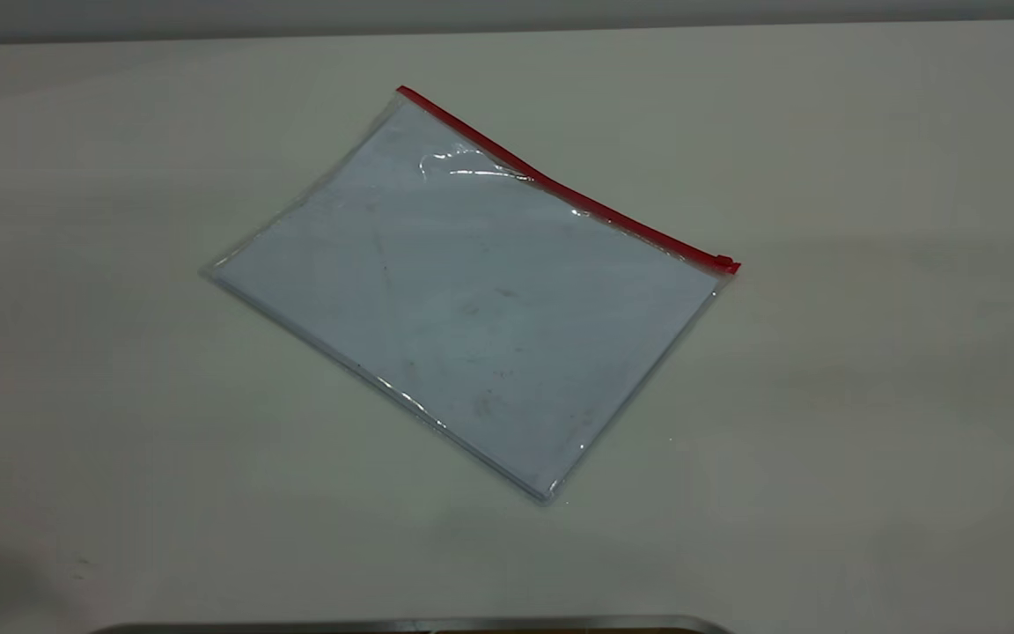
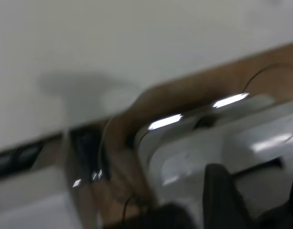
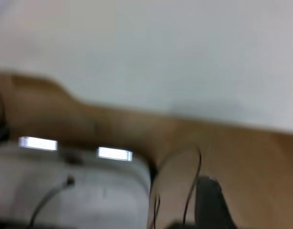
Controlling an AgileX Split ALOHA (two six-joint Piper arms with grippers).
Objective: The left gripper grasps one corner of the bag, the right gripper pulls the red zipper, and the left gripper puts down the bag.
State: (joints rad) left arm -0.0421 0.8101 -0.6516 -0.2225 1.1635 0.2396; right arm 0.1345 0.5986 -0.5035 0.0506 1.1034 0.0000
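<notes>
Look at the bag [image 1: 467, 295] first. It lies flat on the pale surface [image 1: 868, 396], near the middle, turned at a slant. It is a clear plastic pouch with a bluish-white look, and it has some scuffs and small dirty marks on it. The red zipper [image 1: 560, 180] runs along its far long edge. The tiny red slider tab [image 1: 723, 261] sits at the right end of that strip. The corner of the bag [image 1: 401, 95] where the red strip ends on the left is at the far side. Nothing is touching the bag.

You will not find either arm in the outside view. In the left wrist view you see only a dark bit of the left gripper [image 2: 222, 198], and you cannot tell how its fingers stand. The right wrist view is the same: a dark bit of the right gripper [image 3: 210, 202], with a thin black cable loop [image 3: 191, 181] beside it. Both wrist views are blurred.
</notes>
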